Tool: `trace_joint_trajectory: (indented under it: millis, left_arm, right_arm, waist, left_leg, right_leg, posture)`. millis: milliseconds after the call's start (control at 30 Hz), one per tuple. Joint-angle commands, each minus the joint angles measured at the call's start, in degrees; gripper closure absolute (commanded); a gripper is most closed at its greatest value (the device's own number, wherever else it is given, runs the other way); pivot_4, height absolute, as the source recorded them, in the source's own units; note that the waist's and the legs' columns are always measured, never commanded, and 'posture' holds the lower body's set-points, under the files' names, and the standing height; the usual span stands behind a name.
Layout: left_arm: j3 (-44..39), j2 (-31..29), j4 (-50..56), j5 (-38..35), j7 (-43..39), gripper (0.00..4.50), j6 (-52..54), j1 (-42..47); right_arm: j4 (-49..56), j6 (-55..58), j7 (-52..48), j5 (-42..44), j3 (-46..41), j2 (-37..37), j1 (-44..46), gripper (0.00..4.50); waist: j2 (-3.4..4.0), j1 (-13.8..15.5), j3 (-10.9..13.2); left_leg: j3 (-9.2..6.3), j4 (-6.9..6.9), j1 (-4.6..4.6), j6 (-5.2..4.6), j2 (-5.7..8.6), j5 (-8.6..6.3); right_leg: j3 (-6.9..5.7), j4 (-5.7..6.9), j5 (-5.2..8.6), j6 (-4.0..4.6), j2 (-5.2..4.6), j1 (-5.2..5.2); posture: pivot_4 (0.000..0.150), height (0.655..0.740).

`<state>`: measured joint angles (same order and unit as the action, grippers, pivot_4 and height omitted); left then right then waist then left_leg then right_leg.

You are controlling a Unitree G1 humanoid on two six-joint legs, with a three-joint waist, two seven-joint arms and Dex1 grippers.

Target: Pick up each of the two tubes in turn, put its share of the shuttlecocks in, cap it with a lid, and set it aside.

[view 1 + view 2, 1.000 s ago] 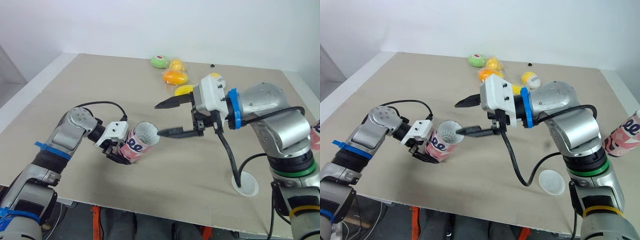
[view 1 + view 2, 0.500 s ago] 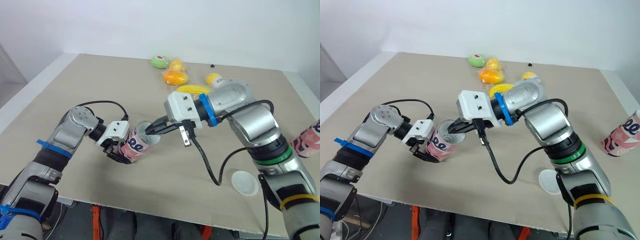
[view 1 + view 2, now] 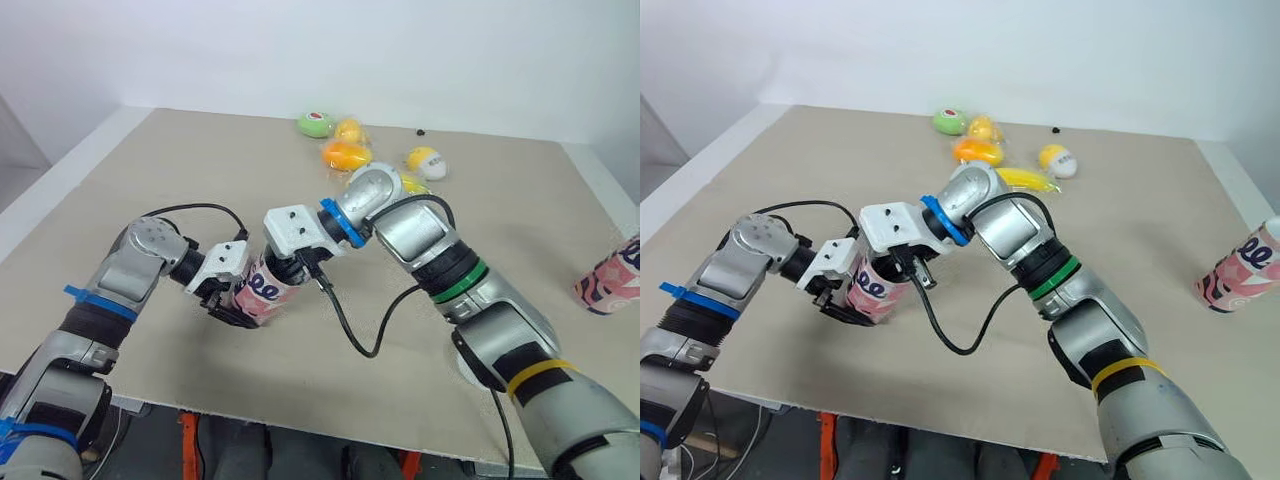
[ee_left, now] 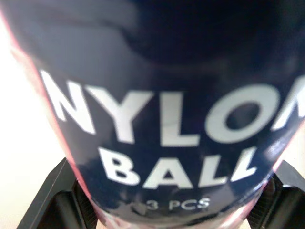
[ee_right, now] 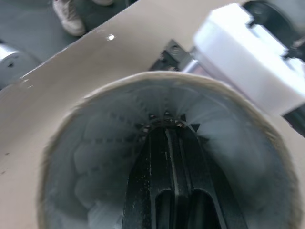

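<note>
- Two black fingers (image 4: 56, 202) of the left gripper (image 3: 243, 303) are clamped on the pink tube (image 3: 268, 292), one on each side of its round wall. They hold it just above the worktop (image 3: 200, 180), toward the near left corner.
- The tube lies tilted, its open mouth turned up and toward the right arm. Its outside looks like smooth printed card, pink with dark blue loops. In the left wrist view a dark blue panel carries the white letters "NYLON BALL 3 PCS".
- The right gripper (image 5: 169, 167) reaches into the tube's mouth. Its fingers (image 5: 157, 176) are pressed flat against each other, with nothing seen between them.
- Those fingers sit in the middle of a shuttlecock (image 5: 105, 148) lodged inside the tube. Its white, ribbed skirt fans out to the tube's pale rim all the way round.
- A black cable (image 3: 350, 330) hangs in a loop from the right wrist, over the worktop beside the tube.
- A second pink tube (image 3: 1238, 270) with the same looped print stands at the worktop's right edge, well apart from both grippers.
- Near the far edge lies a cluster of rounded, glossy pieces: a green egg shape (image 3: 316, 124), an orange one (image 3: 346, 154), and a yellow-and-white ball (image 3: 424, 161).
</note>
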<state>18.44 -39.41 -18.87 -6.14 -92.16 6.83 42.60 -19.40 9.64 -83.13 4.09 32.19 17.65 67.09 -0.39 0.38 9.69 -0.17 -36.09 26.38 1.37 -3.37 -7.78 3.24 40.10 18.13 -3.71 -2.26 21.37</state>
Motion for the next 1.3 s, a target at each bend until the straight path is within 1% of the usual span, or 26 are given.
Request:
trace_joint_trajectory:
  millis: [33,100,200,233,300,333,367,533,633,700,767,833,900,967,1067,1167,1300]
  left_arm:
    - [1.39,2.73,3.28,-0.04,1.21,1.13,-0.2,-1.06]
    - [0.9,3.21,3.3,-0.36,1.34,1.13,-0.82,-0.98]
    - [-0.29,4.47,3.08,-1.48,1.83,1.13,-2.48,-0.84]
    - [-0.77,4.97,3.16,-1.83,1.88,1.13,-2.83,-0.92]
    - [-1.78,6.14,2.59,-2.44,2.56,1.13,-4.4,-0.73]
    - [-2.13,6.54,2.55,-2.8,2.73,1.13,-4.7,-0.74]
    - [-2.47,6.9,2.58,-3.16,2.96,1.13,-5.0,-0.8]
    - [-3.98,8.42,3.36,-5.5,4.25,1.13,-5.33,-1.16]
    - [-5.34,10.24,4.47,-8.1,5.53,1.13,-4.43,-1.59]
    - [-5.85,10.84,5.4,-9.53,5.9,1.13,-3.21,-2.04]
    - [-6.3,13.18,6.14,-11.56,7.32,1.13,-1.84,-3.08]
    - [-6.39,14.02,7.32,-12.46,7.72,1.13,-0.92,-4.23]
    - [-6.25,17.5,6.82,-13.42,10.09,1.13,-0.82,-6.12]
    - [-5.75,20.75,6.41,-13.57,12.42,1.13,-1.66,-8.22]
    - [-4.35,23.55,5.18,-11.97,14.15,1.13,-3.98,-10.26]
    - [-3.13,25.33,4.16,-10.5,15.33,1.13,-6.52,-11.64]
    - [-2.35,26.03,4.0,-9.43,16.67,1.13,-8.36,-12.83]
  right_arm:
    - [2.68,-0.03,-2.27,0.24,-0.21,0.38,-1.8,4.49]
    - [5.21,2.59,-4.71,2.48,-2.29,2.58,-1.6,4.49]
    - [8.31,9.21,-8.58,10.03,-9.17,7.32,1.9,4.49]
    - [9.81,11.34,-9.15,13.54,-10.75,9.95,3.05,4.49]
    - [12.93,14.17,-9.37,20.52,-12.45,16.14,4.54,4.49]
    - [13.99,14.73,-9.37,22.43,-12.68,18.43,4.78,4.49]
    - [14.74,15.03,-9.37,23.79,-12.77,20.4,4.91,4.49]
    - [17.38,15.2,-9.37,26.4,-14.95,30.87,4.39,4.49]
    - [19.87,14.45,-9.37,27.98,-17.79,39.59,0.12,4.49]
    - [21.03,14.44,-9.37,28.56,-19.0,42.71,-1.99,4.49]
    - [21.5,15.84,-9.37,27.84,-22.07,47.02,-6.8,4.49]
    - [22.79,17.74,-8.52,27.55,-23.99,49.27,-9.97,4.49]
    - [24.56,16.87,-8.69,26.22,-26.42,54.72,-20.37,3.85]
    - [26.41,16.31,-7.01,24.33,-29.05,58.34,-29.98,3.16]
    - [29.3,15.94,-6.64,23.55,-32.22,60.97,-39.68,1.73]
    - [31.33,16.89,-5.62,23.39,-34.71,61.72,-45.71,1.73]
    - [31.96,15.79,-3.24,20.0,-35.92,61.81,-51.31,1.73]
  waist:
    - [0.0,0.05,0.0]
    - [0.01,0.06,0.0]
    - [0.02,0.63,0.06]
    - [-0.03,0.72,0.11]
    - [-0.22,0.78,0.29]
    - [-0.26,0.8,0.33]
    - [-0.32,0.73,0.36]
    - [-0.3,-0.15,0.43]
    - [-0.3,-0.23,0.5]
    - [-0.24,-0.13,0.6]
    - [-0.21,-0.12,0.63]
    - [-0.22,-0.13,0.64]
    - [-0.22,-0.01,0.63]
    - [-0.23,0.16,0.62]
    - [-0.02,-0.13,0.72]
    - [0.12,-0.43,0.71]
    - [0.12,-0.59,0.7]
  left_leg:
    - [-0.03,0.08,-0.02,0.05,-0.12,0.03]
    - [-0.05,0.1,-0.02,0.14,-0.13,0.09]
    - [-0.03,0.13,0.07,0.23,-0.06,0.15]
    - [-0.03,0.12,0.24,0.2,0.08,0.17]
    - [-0.01,0.1,0.34,0.19,0.09,0.17]
    - [-0.06,0.08,0.67,0.18,0.11,0.17]
    - [-0.04,0.1,0.81,0.17,0.08,0.17]
    - [0.0,0.48,0.87,0.18,-0.06,0.16]
    - [0.06,0.67,0.9,0.18,-0.19,0.16]
    - [0.05,0.7,0.94,0.21,-0.18,0.13]
    - [0.14,0.69,0.94,0.21,-0.17,0.11]
    - [0.14,0.66,0.95,0.21,-0.16,0.1]
    - [0.16,0.62,0.94,0.21,-0.15,0.1]
    - [0.08,0.54,0.91,0.21,-0.15,0.1]
    - [0.14,0.43,0.91,0.22,-0.07,0.1]
    - [0.17,0.33,0.83,0.28,-0.1,0.16]
    - [0.16,0.31,0.66,0.35,-0.17,0.3]
  right_leg:
    - [-0.03,0.01,0.02,0.03,0.12,0.01]
    - [-0.03,0.02,0.03,0.05,0.15,0.0]
    - [-0.02,0.01,-0.01,0.08,0.05,0.01]
    - [-0.05,-0.01,-0.02,0.03,-0.11,0.07]
    - [-0.05,-0.06,-0.05,-0.02,-0.14,0.15]
    - [-0.13,-0.06,-0.05,-0.03,-0.17,0.19]
    - [-0.11,-0.06,-0.05,-0.02,-0.16,0.44]
    - [-0.11,0.02,0.0,0.26,0.02,0.64]
    - [-0.02,0.04,0.04,0.38,0.19,0.83]
    - [-0.03,0.02,0.11,0.39,0.18,0.84]
    - [0.05,0.02,0.12,0.37,0.15,0.87]
    - [0.04,0.0,0.13,0.35,0.13,0.82]
    - [0.08,0.01,0.12,0.32,0.13,0.83]
    - [-0.01,-0.04,0.14,0.29,0.13,0.68]
    - [0.12,-0.01,0.09,0.16,0.08,0.66]
    - [0.2,0.03,0.0,0.12,0.13,0.64]
    - [0.21,0.01,-0.06,-0.05,0.21,0.52]
  posture:
    - [0.15,0.6946]
    - [0.15,0.6946]
    - [0.15,0.6946]
    - [0.15,0.6946]
    - [0.15,0.6946]
    - [0.15,0.6946]
    - [0.15,0.6946]
    - [0.15,0.6946]
    - [0.15,0.6946]
    - [0.15,0.6946]
    - [0.15,0.6946]
    - [0.15,0.6946]
    - [0.15,0.6946]
    - [0.15,0.6946]
    - [0.15,0.6946]
    - [0.15,0.6946]
    - [0.15,0.6946]
